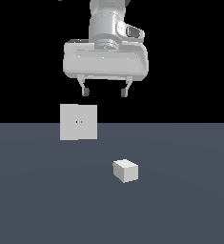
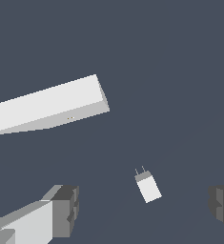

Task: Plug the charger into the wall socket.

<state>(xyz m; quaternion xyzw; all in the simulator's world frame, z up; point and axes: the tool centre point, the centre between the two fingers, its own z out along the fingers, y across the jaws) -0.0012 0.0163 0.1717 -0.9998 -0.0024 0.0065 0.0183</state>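
Plainly, the charger (image 1: 125, 170) lies free on the counter (image 1: 46, 205), its prongs toward the wall socket (image 1: 78, 122) standing well apart, while the hand (image 1: 105, 90) hangs high above, open and empty, likely poised to descend and grasp.

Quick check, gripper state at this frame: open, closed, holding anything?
Gripper: open, holding nothing, raised above the floor; the charger lies apart from it below.

Charger (image 1: 125, 170) apart from upright socket (image 1: 78, 122)
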